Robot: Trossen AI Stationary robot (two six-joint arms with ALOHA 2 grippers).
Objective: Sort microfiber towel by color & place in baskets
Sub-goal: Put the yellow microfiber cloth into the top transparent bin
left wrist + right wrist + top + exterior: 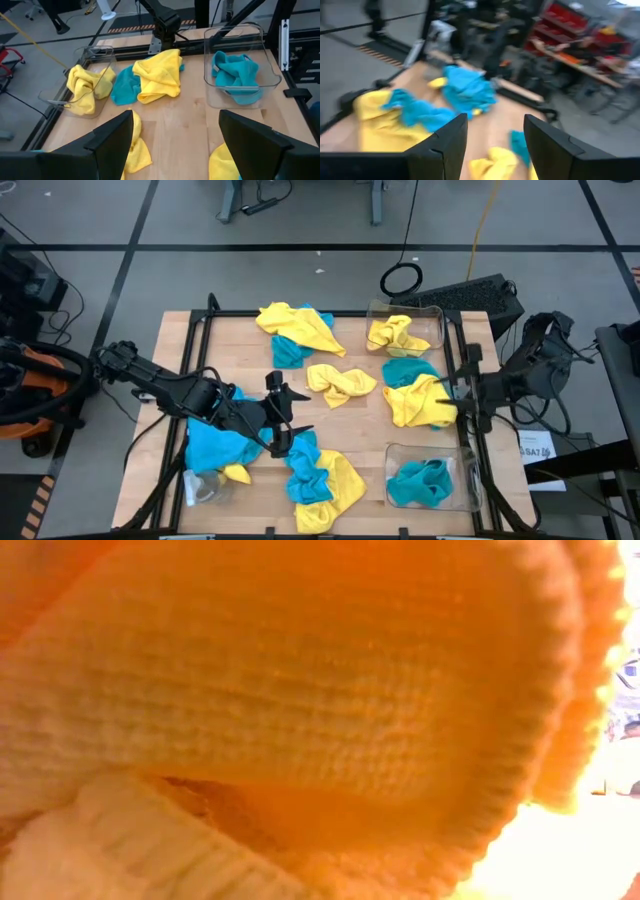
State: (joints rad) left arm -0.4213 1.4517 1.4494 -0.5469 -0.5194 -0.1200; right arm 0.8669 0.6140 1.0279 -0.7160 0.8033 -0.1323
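Note:
Yellow and turquoise microfiber towels lie scattered on the wooden table. A yellow one (340, 383) lies mid-table, and a yellow-on-turquoise pile (418, 395) sits at the right. Another mixed pile (320, 475) lies near the front edge. The far right basket (432, 320) holds a yellow towel (85, 85). The near right basket (462, 480) holds a turquoise towel (237, 75). My left gripper (300, 412) (175, 145) hangs open over mid-table, above the front pile. My right gripper (452, 395) (495, 145) is open by the right pile.
A turquoise towel (215, 445) lies under my left arm. A small clear round object (200, 488) sits at the front left. More towels (295, 325) lie at the far middle. A yellow cloth (300, 710) pressed against the lens blocks the low view. A black frame edges the table.

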